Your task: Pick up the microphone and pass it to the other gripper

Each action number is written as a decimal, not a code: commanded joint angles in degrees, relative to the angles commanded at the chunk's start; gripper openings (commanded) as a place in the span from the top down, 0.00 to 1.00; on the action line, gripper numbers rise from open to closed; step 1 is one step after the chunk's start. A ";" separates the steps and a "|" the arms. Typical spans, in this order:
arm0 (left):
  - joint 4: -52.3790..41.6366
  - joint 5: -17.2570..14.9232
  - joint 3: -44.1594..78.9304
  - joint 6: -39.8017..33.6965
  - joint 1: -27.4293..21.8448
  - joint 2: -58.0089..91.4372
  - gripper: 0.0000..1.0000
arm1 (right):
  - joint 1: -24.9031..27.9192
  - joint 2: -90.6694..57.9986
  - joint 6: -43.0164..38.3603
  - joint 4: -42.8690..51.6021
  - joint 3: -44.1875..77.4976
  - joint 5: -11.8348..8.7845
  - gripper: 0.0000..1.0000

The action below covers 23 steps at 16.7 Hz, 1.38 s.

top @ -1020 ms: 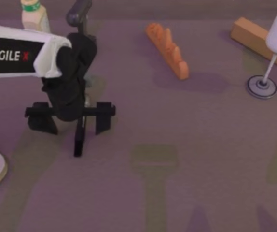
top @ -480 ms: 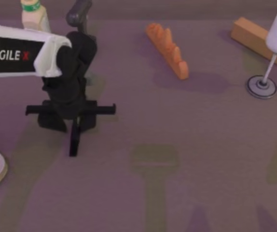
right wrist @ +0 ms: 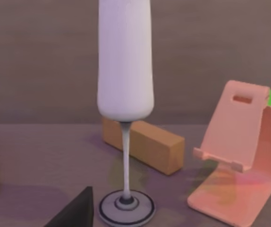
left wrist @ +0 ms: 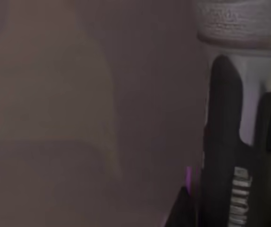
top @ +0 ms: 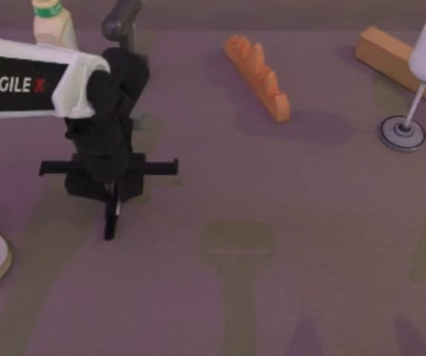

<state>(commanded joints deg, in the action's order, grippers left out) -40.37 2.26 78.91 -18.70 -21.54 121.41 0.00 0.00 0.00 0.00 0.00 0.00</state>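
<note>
Left gripper (top: 111, 194): it hangs over the left part of the bench (top: 287, 222), wrist pointing down, with its fingers pinching the microphone (top: 111, 215) from both sides. A grip from above fits here, since the handle is slim and there is room for a finger on each side.

Microphone: its black handle sticks out from under the left gripper toward the near edge of the bench. In the left wrist view the silver mesh head (left wrist: 241, 21) sits at one end and the black body runs along a finger. Whether it rests on the bench or is just clear of it, I cannot tell.

Grip point: it seems to lie toward the head end (a sensible choice), which leaves the long tail of the handle free for the receiving fingers.

Right gripper (right wrist: 71, 213): out of the top view; only a dark fingertip shows in its own wrist view, so I cannot tell how its fingers stand. It faces a tall white glass (right wrist: 125, 61), a wooden block (right wrist: 147, 144) and a pink phone stand (right wrist: 237, 156) at the bench's right side, well apart from the microphone.

Step in hand: the pickup looks secured; lifting and carrying toward the middle come next.

Risk: a thin handle may swivel between the fingers during the lift.
</note>
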 joint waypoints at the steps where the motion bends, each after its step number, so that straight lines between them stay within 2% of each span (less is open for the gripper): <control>1: 0.61 -0.24 -0.12 0.18 -0.02 -0.12 1.00 | 0.00 0.00 0.00 0.00 0.00 0.00 0.00; 4: 5.93 -2.20 -1.28 1.54 0.00 -1.28 1.00 | 0.00 0.00 0.00 0.00 0.00 0.00 0.00; 7: 15.83 -5.70 -3.74 3.79 0.29 -3.26 1.00 | 0.00 0.00 0.00 0.00 0.00 0.00 0.00; 18: 70.30 -23.64 -19.91 15.38 2.04 -15.01 1.00 | 0.00 0.00 0.00 0.00 0.00 0.00 0.00; 23: 84.45 -28.89 -24.14 19.24 2.63 -20.41 1.00 | 0.00 0.00 0.00 0.00 0.00 0.00 0.00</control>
<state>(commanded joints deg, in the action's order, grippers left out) 44.08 -26.63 54.77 0.54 -18.91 101.00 0.00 0.00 0.00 0.00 0.00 0.00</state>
